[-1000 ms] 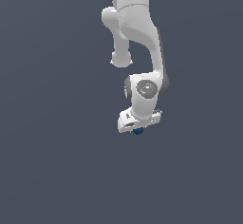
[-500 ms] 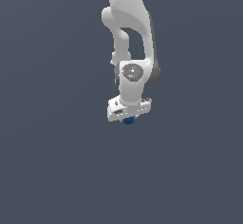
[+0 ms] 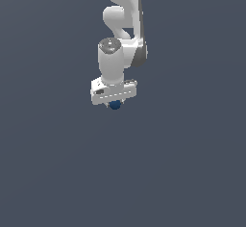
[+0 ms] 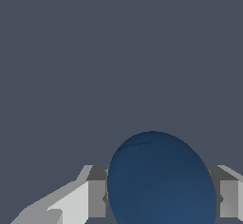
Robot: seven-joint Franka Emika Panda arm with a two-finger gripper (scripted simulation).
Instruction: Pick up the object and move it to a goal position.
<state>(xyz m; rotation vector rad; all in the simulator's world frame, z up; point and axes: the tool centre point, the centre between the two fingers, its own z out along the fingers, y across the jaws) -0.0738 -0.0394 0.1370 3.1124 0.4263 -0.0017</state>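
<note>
The dark blue ball [image 3: 115, 105] sits between the fingers of my white gripper [image 3: 114, 104] at the end of the arm, held up off the grey ground. Only its lower part peeks out below the hand in the exterior view. In the wrist view the ball [image 4: 161, 180] fills the space between the two grey fingertips [image 4: 95, 197], which press on it from both sides. The gripper [image 4: 159, 198] is shut on the ball.
A flat, plain dark grey surface [image 3: 192, 173] fills both views. The white arm [image 3: 122, 24] reaches down from the top of the exterior view.
The arm has swung toward the exterior view's left and turned its wrist, carrying the ball along and a little higher. The grip on the ball is unchanged.
</note>
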